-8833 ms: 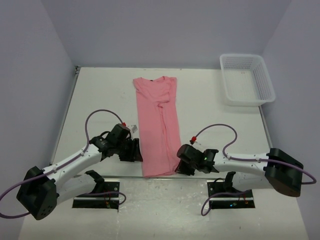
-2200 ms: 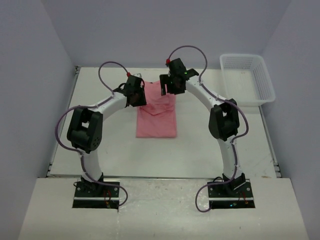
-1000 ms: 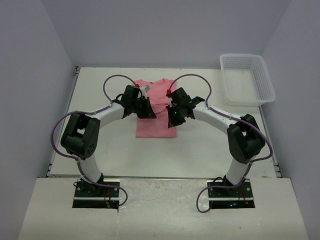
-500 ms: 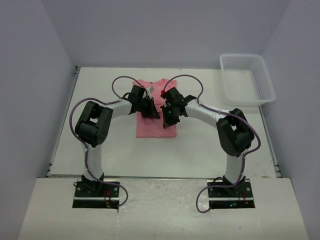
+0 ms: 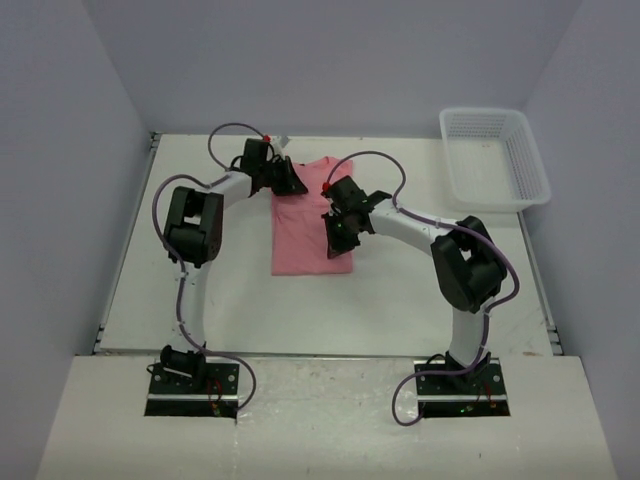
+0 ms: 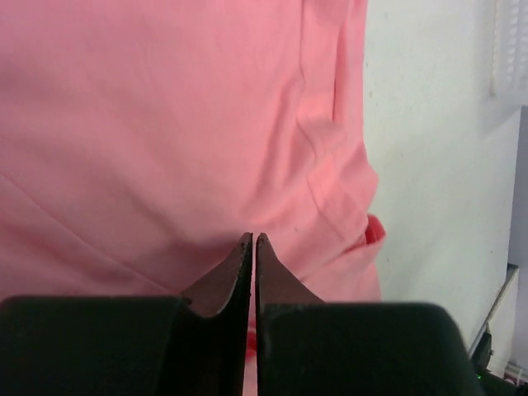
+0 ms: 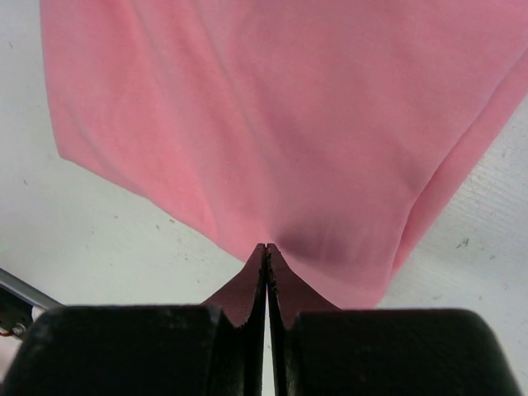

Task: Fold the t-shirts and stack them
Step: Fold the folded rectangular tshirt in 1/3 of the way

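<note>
A salmon-pink t-shirt [image 5: 300, 240] lies folded flat in the middle of the white table, with its sleeves at the far end. My left gripper [image 5: 294, 186] is shut, low over the shirt's far left part. In the left wrist view its tips [image 6: 254, 238] meet over wrinkled pink cloth [image 6: 165, 124], and I see no fabric between them. My right gripper [image 5: 335, 243] is also shut, near the shirt's right side. In the right wrist view its closed tips [image 7: 266, 246] sit at the edge of the shirt [image 7: 289, 107] and cast a shadow on it.
A white mesh basket [image 5: 492, 200] stands at the far right corner of the table. Bare white tabletop [image 5: 430, 290] lies around the shirt. Both arms arch over the table from the near edge. Grey walls stand on three sides.
My left gripper has swept from the middle of the shirt to its far left part. The right gripper has moved toward the far end of the table. The shirt has been folded to about half its length and both grippers are now shut.
</note>
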